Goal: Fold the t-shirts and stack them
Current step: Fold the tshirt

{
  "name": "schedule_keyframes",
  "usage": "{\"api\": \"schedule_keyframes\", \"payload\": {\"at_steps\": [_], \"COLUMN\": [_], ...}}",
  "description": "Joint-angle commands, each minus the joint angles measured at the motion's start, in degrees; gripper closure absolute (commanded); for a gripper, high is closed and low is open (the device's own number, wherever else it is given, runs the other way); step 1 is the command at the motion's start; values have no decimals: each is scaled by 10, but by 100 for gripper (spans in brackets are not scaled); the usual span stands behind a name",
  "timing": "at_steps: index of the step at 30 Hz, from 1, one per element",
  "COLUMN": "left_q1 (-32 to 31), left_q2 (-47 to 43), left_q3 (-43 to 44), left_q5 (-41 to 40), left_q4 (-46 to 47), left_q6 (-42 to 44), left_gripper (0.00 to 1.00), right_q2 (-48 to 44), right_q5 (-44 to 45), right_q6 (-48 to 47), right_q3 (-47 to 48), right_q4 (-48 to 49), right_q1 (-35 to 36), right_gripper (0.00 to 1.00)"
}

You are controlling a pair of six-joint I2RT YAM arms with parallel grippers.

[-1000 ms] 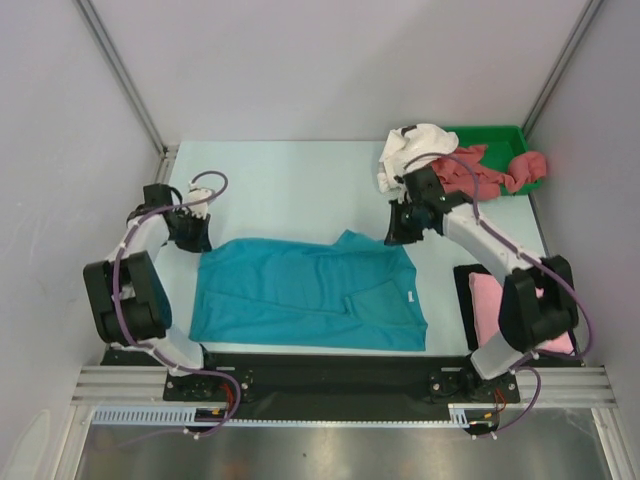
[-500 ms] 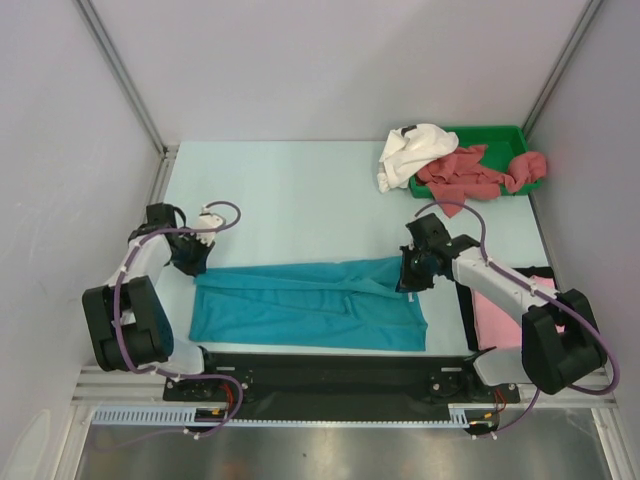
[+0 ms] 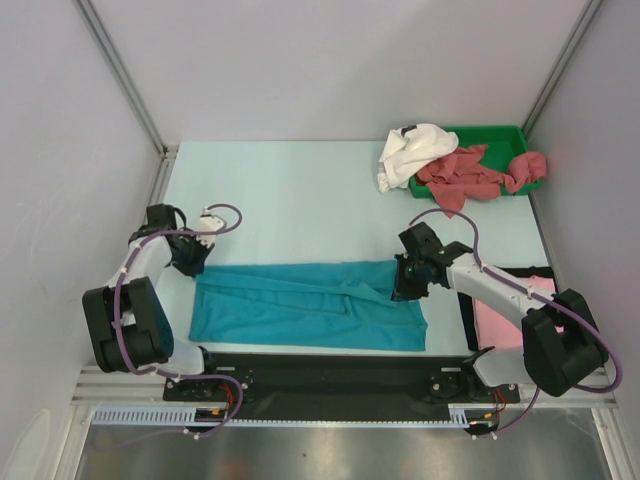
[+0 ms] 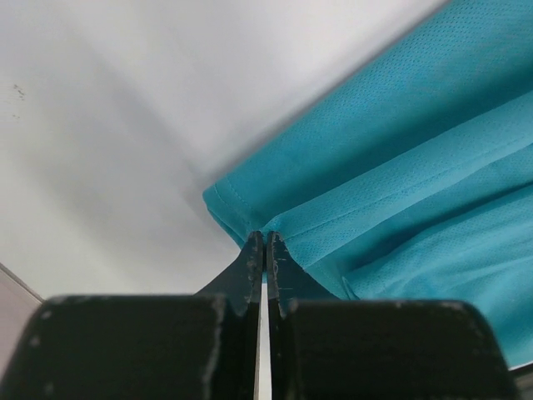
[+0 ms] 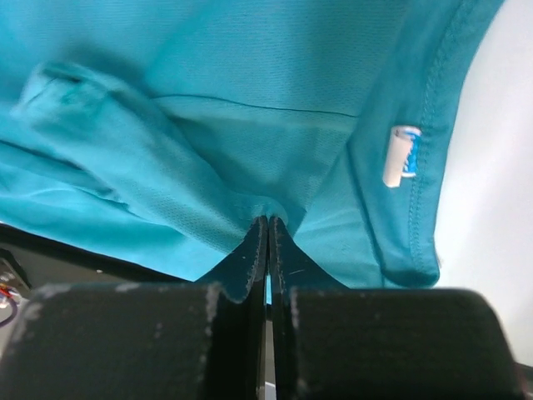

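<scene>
– Teal-blue t-shirt (image 3: 310, 305): where does it lie?
– Across the lower middle of the overhead frame, a flat band on the surface (image 3: 300, 190), between the two arms.
– And the claws?
– The wrist views show what the overhead hides. The left claw (image 4: 265, 242) is pressed together on the shirt's hemmed corner. The right claw (image 5: 267, 225) is pinching a fold beside a small white label (image 5: 402, 154).
– What does only the overhead show?
– The white t-shirt (image 3: 410, 150) and dusty-red t-shirts (image 3: 465, 175) at the green tray (image 3: 497, 137), upper right, and the light pink t-shirt (image 3: 493, 325), lower right.
– Changed since a second ago?
– Yes. The shirt was spread wider then. Its far edge has come toward the lower edge, and the right arm has dropped from beside the tray.
</scene>
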Motion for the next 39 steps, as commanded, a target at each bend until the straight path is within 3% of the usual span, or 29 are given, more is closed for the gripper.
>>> {"api": "schedule_keyframes", "payload": {"at_steps": [1, 11, 18, 20, 23, 24, 26, 29, 33, 39], "left_q1": [-1, -3, 0, 12, 22, 24, 27, 39, 51, -7], "left_q2": [-9, 12, -29, -33, -36, -36, -41, -50, -56, -29], "left_q3": [15, 59, 13, 7, 13, 17, 37, 79, 126, 104], "left_q5": [-4, 23, 26, 27, 41, 45, 57, 58, 59, 31], "left_q4": [35, 55, 5, -28, -92, -115, -189, -265, -256, -123], "left_q6": [6, -25, 43, 61, 101, 126, 160, 193, 159, -6], "left_gripper": [99, 100, 100, 93, 76, 71, 60, 49, 44, 40], "right_q2": [-11, 9, 7, 9, 17, 17, 2, -41, -49, 116], "right_q5": [13, 44, 30, 25, 33, 39, 50, 53, 69, -23], "right_q6": [26, 19, 21, 20, 11, 7, 5, -1, -34, -118], "right_q3": [-13, 12, -9, -14, -12, -11, -5, 11, 90, 172], "right_q4": [-9, -25, -12, -5, -21, -28, -53, -72, -42, 25], "right_q1": [10, 14, 16, 15, 15, 16, 12, 13, 48, 63], "right_gripper": [100, 100, 100, 94, 73, 58, 48, 43, 41, 37]}}
